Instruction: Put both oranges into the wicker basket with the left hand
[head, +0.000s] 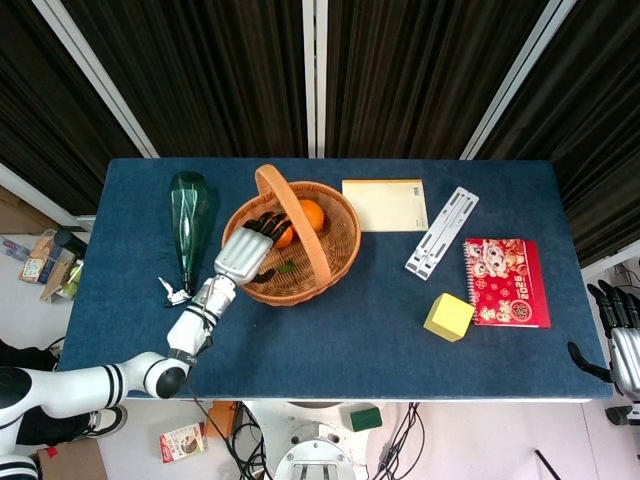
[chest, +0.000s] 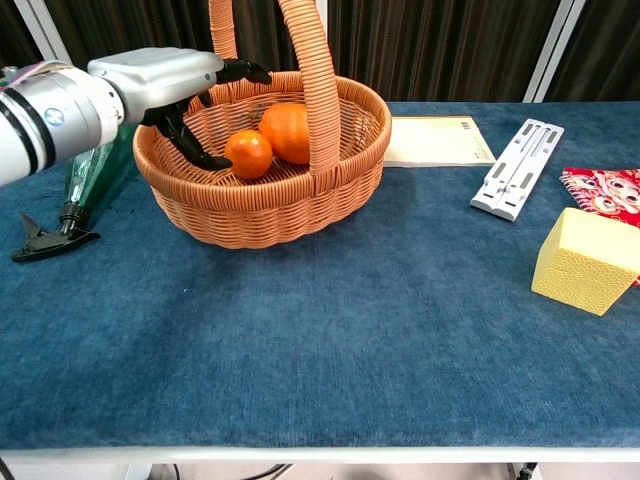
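Note:
Two oranges lie side by side inside the wicker basket (chest: 262, 215): a smaller one (chest: 248, 154) and a larger one (chest: 287, 131) behind the handle. In the head view the larger orange (head: 309, 215) shows in the basket (head: 340, 250); the smaller is mostly hidden behind my left hand. My left hand (chest: 175, 88) hovers over the basket's left side with fingers spread, holding nothing; it also shows as the left hand (head: 247, 250). My right hand (head: 622, 345) hangs off the table's right edge, fingers apart, empty.
A green glass bottle (head: 188, 215) lies left of the basket with a black clip (chest: 42, 238) near its neck. A yellow notepad (head: 385, 204), a white folded stand (head: 441, 232), a red notebook (head: 506, 282) and a yellow sponge block (head: 449, 316) lie to the right.

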